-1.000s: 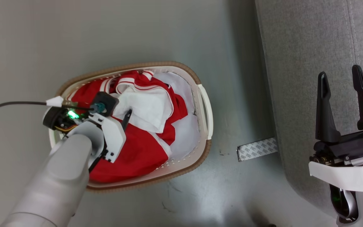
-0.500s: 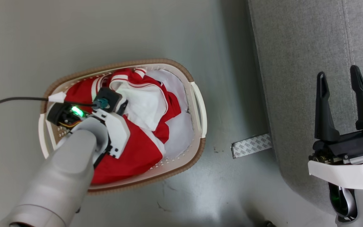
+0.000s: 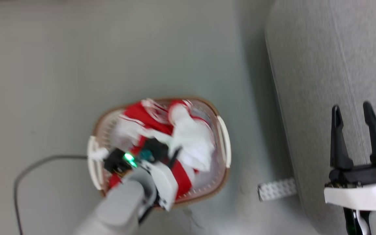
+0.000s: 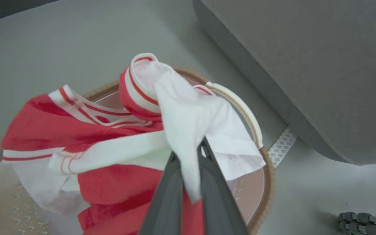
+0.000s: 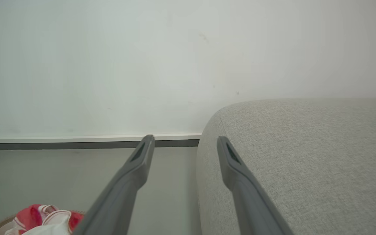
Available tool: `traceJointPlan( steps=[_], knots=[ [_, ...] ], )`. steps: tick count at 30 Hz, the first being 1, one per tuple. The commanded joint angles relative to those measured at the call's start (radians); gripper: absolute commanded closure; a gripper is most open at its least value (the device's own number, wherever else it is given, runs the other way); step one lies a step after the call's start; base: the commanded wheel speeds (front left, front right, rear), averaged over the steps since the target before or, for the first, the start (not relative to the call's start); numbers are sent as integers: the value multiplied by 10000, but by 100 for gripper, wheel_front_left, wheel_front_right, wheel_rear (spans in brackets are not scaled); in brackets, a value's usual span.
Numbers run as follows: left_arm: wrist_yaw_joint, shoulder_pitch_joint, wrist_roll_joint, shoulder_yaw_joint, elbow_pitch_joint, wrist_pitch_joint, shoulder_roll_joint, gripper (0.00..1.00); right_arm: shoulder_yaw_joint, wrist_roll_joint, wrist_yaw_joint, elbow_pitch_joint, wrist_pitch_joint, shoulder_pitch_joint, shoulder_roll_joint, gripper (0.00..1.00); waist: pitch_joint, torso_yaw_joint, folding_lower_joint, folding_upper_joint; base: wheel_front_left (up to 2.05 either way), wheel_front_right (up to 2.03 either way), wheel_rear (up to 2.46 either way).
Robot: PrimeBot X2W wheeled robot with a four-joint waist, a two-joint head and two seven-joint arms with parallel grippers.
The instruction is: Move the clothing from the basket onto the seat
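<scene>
My left pincer (image 4: 188, 152) pinches only a thin white fold of the clothing (image 4: 86, 130), bunched over the basket (image 4: 267, 182) beside the seat (image 4: 305, 65), so the fold may slip free or the trailing cloth may snag the rim.

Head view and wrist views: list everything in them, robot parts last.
clothing: one bundle, garment number unclear, red and white, over the basket, a white fold pinched up
basket: one, cream with brown rim, on the floor beside the seat
seat: one, grey fabric, right of the basket
patterned strip: one, white-grey, on the floor at the seat's base
ribbed object: one, dark, on the floor; unidentifiable
floor: one, grey, under the basket
wall: one, white, with pale skirting board
left forearm: one, pale grey, over the basket
cable: one, dark, trails left from the left forearm
left gripper: one, dark, shut on the clothing
right gripper: one, dark, open, empty, by the seat
</scene>
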Motion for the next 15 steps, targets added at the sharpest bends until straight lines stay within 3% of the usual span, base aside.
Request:
traceJointPlan(
  steps=[1,9,15],
  knots=[
    [-17,301,-221,-139,-234,-59,-20,100,-46,-66,-21,86,4,244,-61,0,-1211,845,1,0,0,0,0],
    [-10,1557,-844,-622,-2199,240,243,100,-190,84,-21,410,5,1246,-237,0,-3003,1519,1,0,0,0,0],
    [405,2296,-1082,-515,-4232,756,795,100,-291,169,-21,539,4,2076,-245,0,-4110,1665,1,0,0,0,0]
  ],
)
